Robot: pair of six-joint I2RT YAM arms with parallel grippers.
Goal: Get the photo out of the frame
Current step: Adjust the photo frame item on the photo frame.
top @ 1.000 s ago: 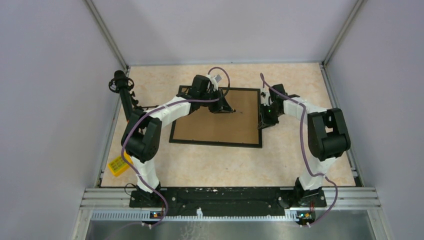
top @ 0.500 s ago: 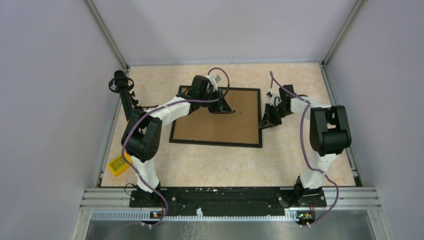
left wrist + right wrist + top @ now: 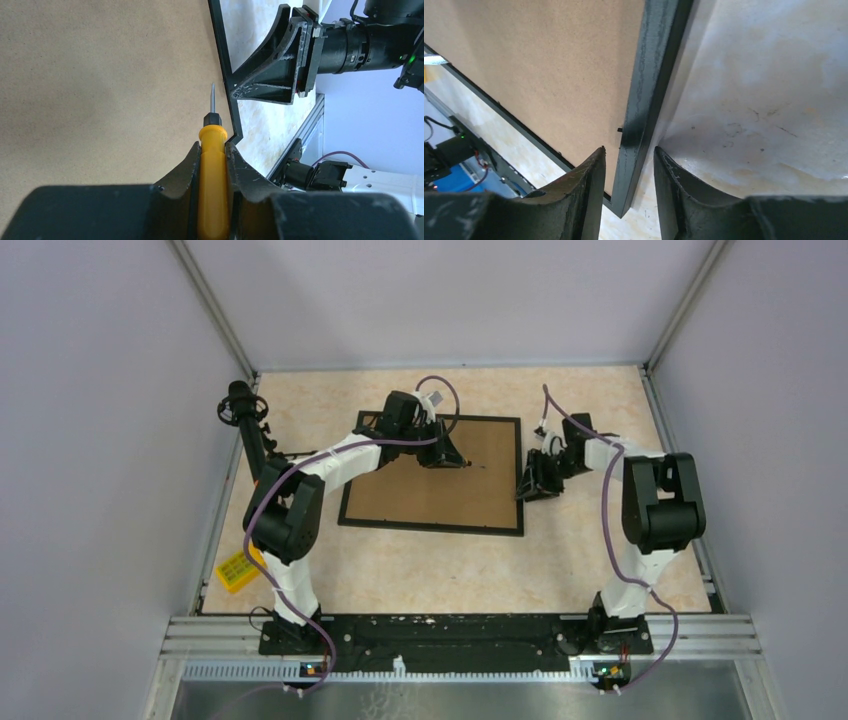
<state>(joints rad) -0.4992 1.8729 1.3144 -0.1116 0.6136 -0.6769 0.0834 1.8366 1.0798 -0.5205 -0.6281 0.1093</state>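
The frame (image 3: 430, 495) lies face down on the table, its brown fibreboard back up inside a thin black border. The photo is hidden under the back. My left gripper (image 3: 452, 455) is over the back near the frame's far right part, shut on a yellow-handled screwdriver (image 3: 213, 170). The screwdriver's metal tip (image 3: 212, 97) points at the right border (image 3: 222, 60). My right gripper (image 3: 629, 150) is open, its fingers (image 3: 591, 172) astride the frame's right border (image 3: 649, 90) close to the near right corner, with gaps on both sides. It also shows in the top view (image 3: 530, 485).
A small yellow object (image 3: 235, 570) lies at the table's left edge. A black stand (image 3: 243, 410) rises at the far left. Grey walls enclose the table on three sides, and a metal rail (image 3: 460, 630) runs along the near edge.
My right arm's wrist has swung to the right and its gripper has shifted a little nearer along the frame's right edge. The left arm and the screwdriver have not moved.
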